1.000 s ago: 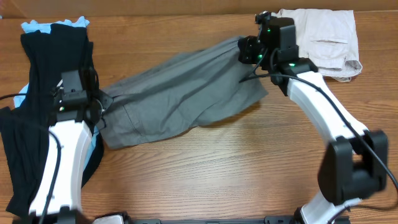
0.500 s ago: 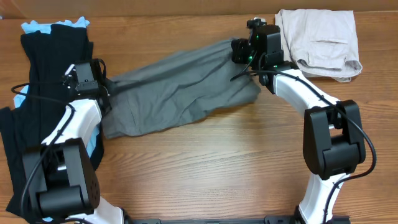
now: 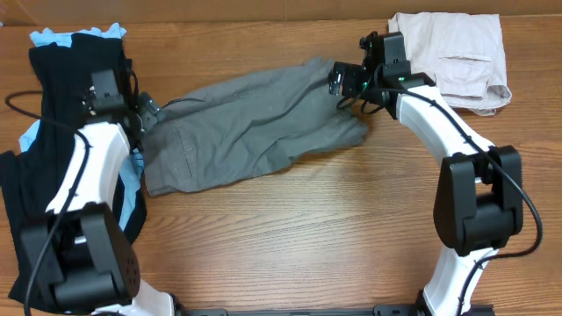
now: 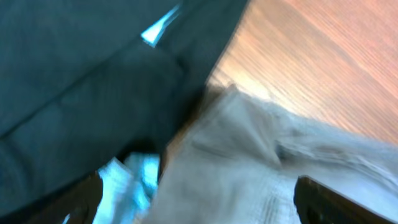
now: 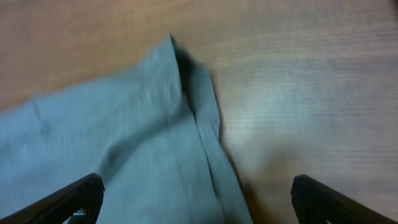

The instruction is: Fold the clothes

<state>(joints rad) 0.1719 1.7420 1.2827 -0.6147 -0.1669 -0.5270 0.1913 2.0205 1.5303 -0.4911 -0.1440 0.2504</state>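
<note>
The grey shorts (image 3: 250, 132) lie spread and wrinkled across the table, running from lower left to upper right. My left gripper (image 3: 146, 111) hovers over their left end, beside the black garment. In the left wrist view it (image 4: 199, 214) is open, its fingers (image 4: 333, 199) wide apart above the grey cloth (image 4: 249, 162), gripping nothing. My right gripper (image 3: 344, 81) is over the upper right corner of the shorts. The right wrist view shows it (image 5: 199, 211) open too, with that corner (image 5: 137, 137) lying flat on the wood below.
A long black garment (image 3: 61, 105) over light-blue cloth (image 3: 48, 37) lies at the left edge, touching the shorts' left end. Folded pale beige shorts (image 3: 457, 57) sit at the back right, close to my right arm. Bare wood (image 3: 299, 237) fills the front.
Both grippers have gone from shut to open and let go of the shorts, which now rest slack on the table. Both arms have shifted slightly at the ends.
</note>
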